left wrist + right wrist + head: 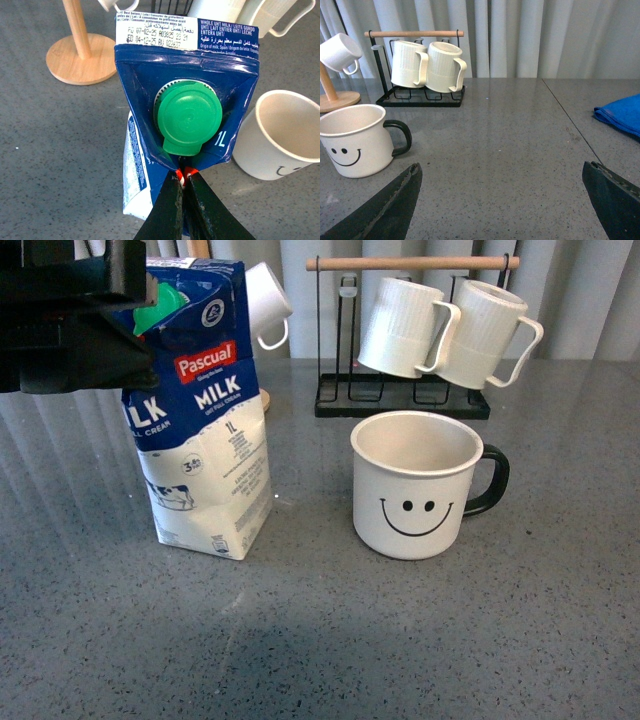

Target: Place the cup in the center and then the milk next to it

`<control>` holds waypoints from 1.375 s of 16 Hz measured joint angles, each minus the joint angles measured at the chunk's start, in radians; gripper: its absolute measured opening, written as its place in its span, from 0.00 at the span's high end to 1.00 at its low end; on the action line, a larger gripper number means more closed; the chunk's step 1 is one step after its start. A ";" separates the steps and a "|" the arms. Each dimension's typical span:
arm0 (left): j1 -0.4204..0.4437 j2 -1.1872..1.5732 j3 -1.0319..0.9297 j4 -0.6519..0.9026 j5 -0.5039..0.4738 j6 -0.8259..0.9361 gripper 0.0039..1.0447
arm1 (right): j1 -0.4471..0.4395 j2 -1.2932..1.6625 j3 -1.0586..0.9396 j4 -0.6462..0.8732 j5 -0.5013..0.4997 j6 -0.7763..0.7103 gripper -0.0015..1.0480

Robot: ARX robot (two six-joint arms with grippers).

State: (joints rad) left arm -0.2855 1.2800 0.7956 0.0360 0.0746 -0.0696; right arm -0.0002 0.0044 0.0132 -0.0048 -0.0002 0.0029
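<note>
Milk [205, 440]: it stands on its base on the grey speckled surface [320, 640], long axis close to vertical, with one vertical corner turned toward us. The sloped top carries a round green cap [187, 117]. The body is blue above and white below, with a small cow drawing low on the left face.

Writing we can read: "Pascual" in white on a red badge, "MILK" on two faces, "1L", and "WHOLE UHT MILK" on the top fin. The stamped date lines are too fine to trust.

Cup [415, 485]: upright, mouth up, white. The black smiley faces us and the black handle points to the robot's right. It sits near the middle of the surface, to the right of the milk with a clear gap between them.

Left gripper [183, 176]: the fingers [167, 210] lie together, tips at the edge of the carton's top just below the cap. They pinch that edge.

Right gripper [501, 170]: fingers wide apart, nothing between them, over bare surface to the right of the cup.

Behind: a black rack [400, 400] holding two ribbed mugs [445, 330].
</note>
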 joint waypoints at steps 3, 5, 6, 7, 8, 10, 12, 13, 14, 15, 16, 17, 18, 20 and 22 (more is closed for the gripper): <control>-0.042 0.000 0.022 -0.005 -0.014 -0.031 0.98 | 0.000 0.000 0.000 0.000 0.000 0.000 0.06; -0.091 -0.002 0.045 0.017 -0.043 -0.079 0.98 | 0.000 0.000 0.000 0.000 0.000 0.000 0.06; -0.108 -0.002 0.048 0.032 -0.059 -0.094 0.98 | 0.000 0.000 0.000 0.000 0.000 0.000 0.06; -0.128 -0.002 0.051 0.042 -0.080 -0.116 0.98 | 0.000 0.000 0.000 0.000 0.000 0.000 0.06; -0.149 0.000 0.051 0.056 -0.110 -0.138 0.98 | 0.000 0.000 0.000 0.000 0.000 0.000 0.06; -0.182 0.016 0.051 0.077 -0.153 -0.166 0.98 | 0.000 0.000 0.000 0.000 0.000 0.000 0.06; -0.211 0.042 0.051 0.099 -0.190 -0.190 0.98 | 0.000 0.000 0.000 0.000 0.000 0.000 0.06; -0.224 0.054 0.051 0.109 -0.211 -0.195 0.98 | 0.000 0.000 0.000 0.000 0.000 0.000 0.06; -0.237 0.061 0.051 0.116 -0.227 -0.200 0.98 | 0.000 0.000 0.000 0.000 0.000 0.000 0.06; -0.261 0.072 0.051 0.131 -0.266 -0.216 0.98 | 0.000 0.000 0.000 0.000 0.000 0.000 0.06; -0.273 0.082 0.051 0.147 -0.287 -0.219 0.98 | 0.000 0.000 0.000 0.000 0.000 0.000 0.06; -0.285 0.092 0.051 0.153 -0.309 -0.220 0.98 | 0.000 0.000 0.000 0.000 0.000 0.000 0.06; -0.294 0.101 0.045 0.158 -0.324 -0.222 0.98 | 0.000 0.000 0.000 0.000 0.000 0.000 0.06; -0.305 0.114 0.026 0.165 -0.341 -0.243 0.98 | 0.000 0.000 0.000 0.000 0.000 0.000 0.06; -0.314 0.115 0.018 0.176 -0.351 -0.264 0.98 | 0.000 0.000 0.000 0.000 0.000 0.000 0.06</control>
State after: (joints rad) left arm -0.5999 1.3952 0.8131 0.2119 -0.2768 -0.3340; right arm -0.0002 0.0044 0.0132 -0.0048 -0.0002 0.0029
